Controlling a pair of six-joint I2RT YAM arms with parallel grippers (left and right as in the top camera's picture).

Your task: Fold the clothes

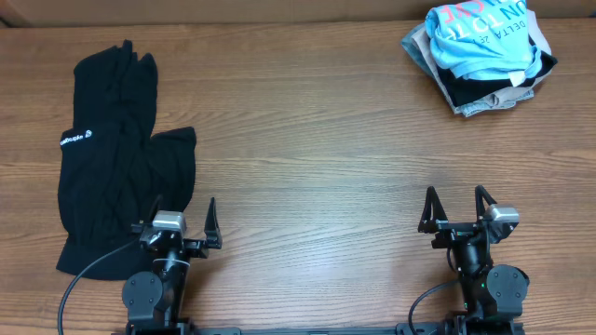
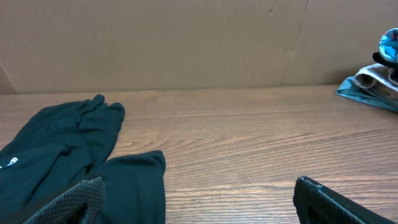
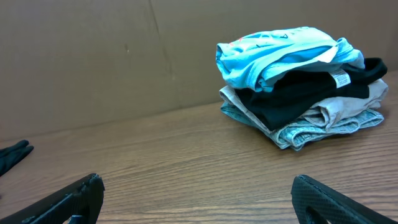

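Overhead: saw black garment (image 1: 116, 158) spread at frame left, pile (image 1: 480, 56) upper right, left gripper (image 1: 183, 214) and right gripper (image 1: 454, 200) wide open along bottom. Left wrist: caught black garment lower left. Right wrist: revealed pile's stacked layers upper right; only garment's tip at left edge.

One black garment (image 1: 112, 158) is counted on one desk (image 1: 307, 167). One stack (image 1: 480, 56) of at least four garments is seen. Two grippers are counted: left gripper (image 1: 184, 209), right gripper (image 1: 455, 200).

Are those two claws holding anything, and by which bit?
Nothing is held. The left gripper and right gripper both stand open and empty; the black garment lies free on the table.
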